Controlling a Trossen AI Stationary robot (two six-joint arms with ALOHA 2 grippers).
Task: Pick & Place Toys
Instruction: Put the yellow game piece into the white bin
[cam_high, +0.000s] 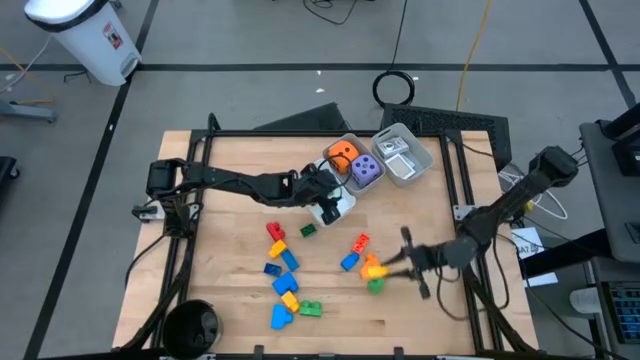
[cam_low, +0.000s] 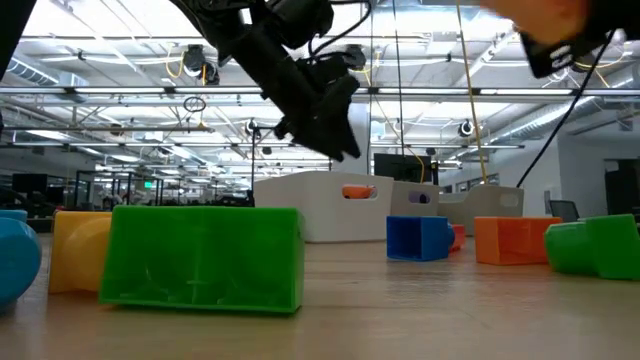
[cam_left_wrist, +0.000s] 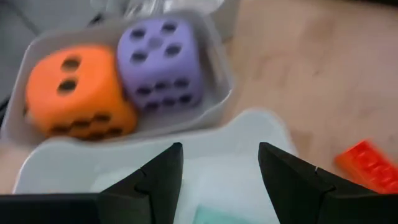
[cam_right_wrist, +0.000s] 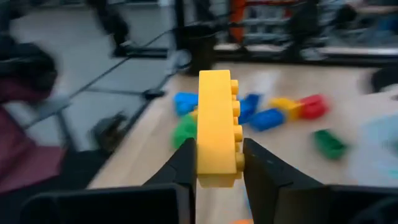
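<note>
From above, the right gripper (cam_high: 398, 262) stretches well above loose bricks (cam_high: 285, 285) on the surface, while the left gripper (cam_high: 325, 205) hovers over a white tray (cam_high: 340, 208), likely having dropped something. The left wrist view shows its fingers (cam_left_wrist: 155, 180) released, the dice (cam_left_wrist: 161, 62) just beyond. In the right wrist view, fingers (cam_right_wrist: 183, 165) clamp an upright yellow brick (cam_right_wrist: 217, 127) for carrying.

Robotics lab in an open industrial hall. Wooden worktop (cam_high: 240, 300) in a black metal frame (cam_high: 300, 133) on a grey floor (cam_high: 250, 50) with taped lines and loose cables (cam_high: 470, 50). Exposed ceiling trusses (cam_low: 130, 95), strip lights, monitors (cam_low: 400, 165) behind. White bin (cam_high: 85, 35) nearby.
</note>
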